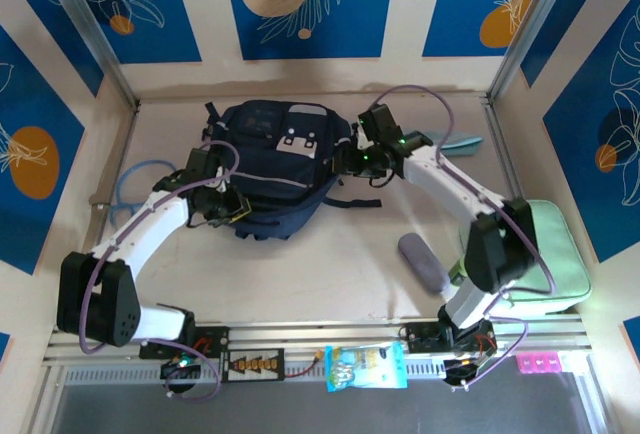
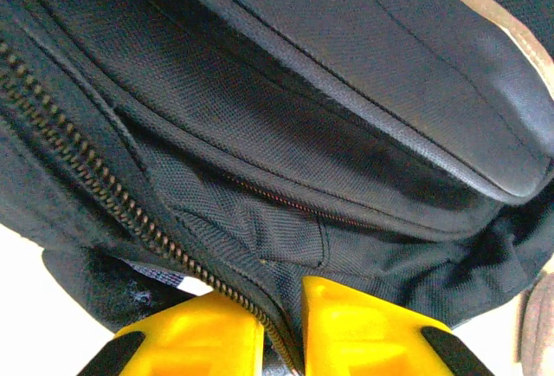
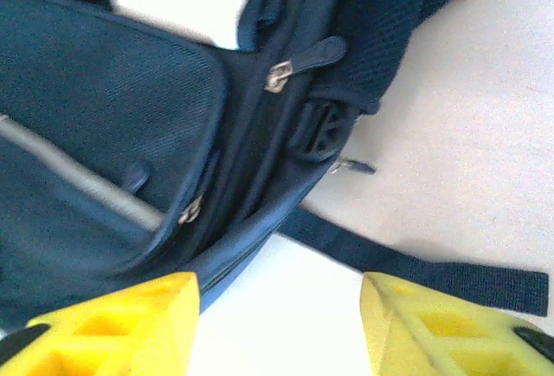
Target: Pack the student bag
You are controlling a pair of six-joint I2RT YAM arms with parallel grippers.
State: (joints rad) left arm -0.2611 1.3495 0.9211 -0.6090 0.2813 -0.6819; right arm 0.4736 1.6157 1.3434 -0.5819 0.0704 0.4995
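The student bag (image 1: 275, 169), dark navy with a grey-white patch, lies at the back middle of the table. My left gripper (image 1: 228, 204) is at its near left corner. In the left wrist view the yellow fingers (image 2: 199, 337) stand close together, with the bag's zip edge (image 2: 260, 320) pinched between them. My right gripper (image 1: 352, 159) is at the bag's right side. Its fingers (image 3: 121, 324) stand wide apart in the right wrist view. Between them lies the bare table top (image 3: 294, 315), with a black strap (image 3: 415, 268) on it beside the bag (image 3: 104, 99).
A mint-green zip case (image 1: 545, 249) lies at the right, under the right arm. A grey oblong thing (image 1: 425, 262) sits to the left of it. A blue cable loop (image 1: 135, 189) is at the left wall. A snack packet (image 1: 367, 366) rests on the front rail.
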